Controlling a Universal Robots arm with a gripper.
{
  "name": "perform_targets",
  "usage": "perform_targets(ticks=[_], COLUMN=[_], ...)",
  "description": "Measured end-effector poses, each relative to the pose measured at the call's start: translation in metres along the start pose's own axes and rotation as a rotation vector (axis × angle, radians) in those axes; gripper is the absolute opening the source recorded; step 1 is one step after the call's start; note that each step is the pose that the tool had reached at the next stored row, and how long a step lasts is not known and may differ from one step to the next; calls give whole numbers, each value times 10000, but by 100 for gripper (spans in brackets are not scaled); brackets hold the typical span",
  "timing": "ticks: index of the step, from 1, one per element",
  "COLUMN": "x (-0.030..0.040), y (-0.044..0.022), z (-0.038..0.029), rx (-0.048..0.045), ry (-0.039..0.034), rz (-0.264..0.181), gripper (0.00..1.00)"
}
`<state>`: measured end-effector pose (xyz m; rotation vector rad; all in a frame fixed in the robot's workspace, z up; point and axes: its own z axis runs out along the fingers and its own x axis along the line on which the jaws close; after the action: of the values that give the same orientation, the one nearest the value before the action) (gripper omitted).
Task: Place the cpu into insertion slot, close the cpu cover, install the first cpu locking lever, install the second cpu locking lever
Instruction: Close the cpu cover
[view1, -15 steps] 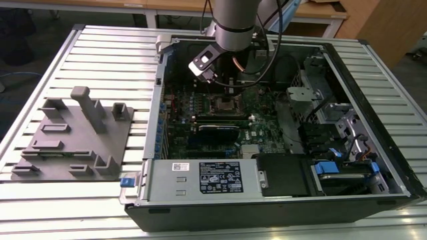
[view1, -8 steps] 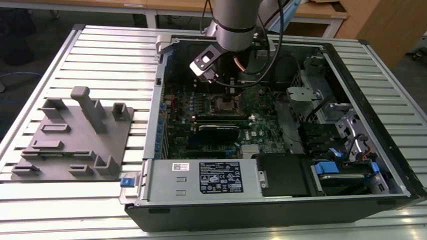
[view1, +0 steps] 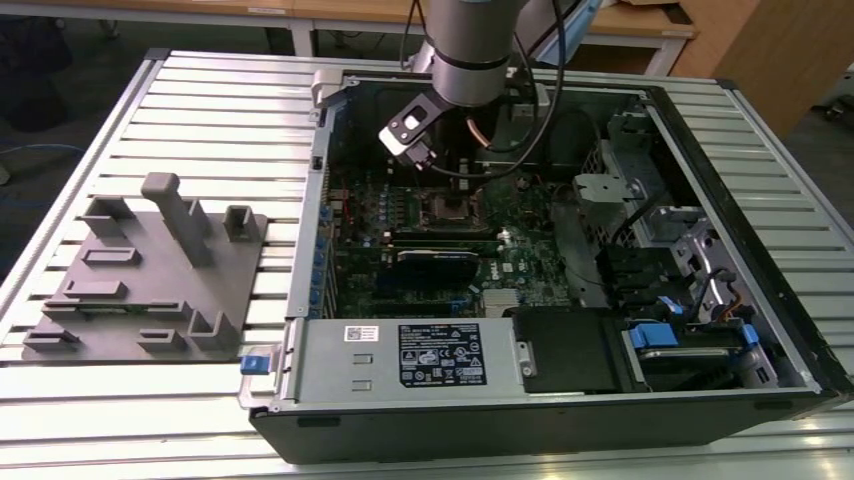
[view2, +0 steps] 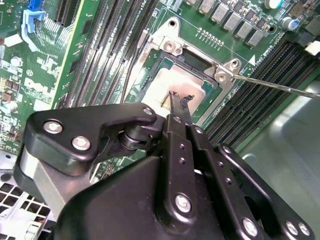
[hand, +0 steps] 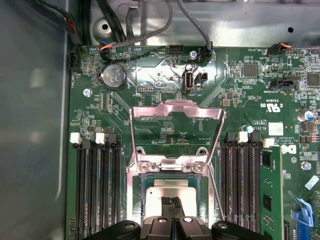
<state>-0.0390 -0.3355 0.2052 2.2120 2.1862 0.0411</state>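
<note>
Cpu (hand: 172, 189) seated in the insertion slot (hand: 136, 200), at 12 o'clock from the black card (view1: 437, 256) in the exterior view; placement is judged done. The cpu cover (hand: 175, 106) is raised, a locking lever (view2: 280, 86) unlatched. The jaws of the gripper (hand: 172, 202) are pressed together above it.

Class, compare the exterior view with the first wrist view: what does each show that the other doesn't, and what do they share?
The exterior view adds the slatted table, the grey fixture plate beside the open computer case, and the arm reaching down into that case. The first wrist view adds the cpu lying in the insertion slot, the cpu cover standing raised, and the hand, fingers together over the cpu. Both share the green motherboard and the insertion slot.
</note>
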Motion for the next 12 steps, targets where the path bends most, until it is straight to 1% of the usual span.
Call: perform_targets(ticks=[6,9,12], x=[0,0,-1], y=[-7,-45,-65], z=[11,20,49], rx=[0,0,0], ry=[0,1,0], rz=[0,-1,-1], gripper=[10,10,10])
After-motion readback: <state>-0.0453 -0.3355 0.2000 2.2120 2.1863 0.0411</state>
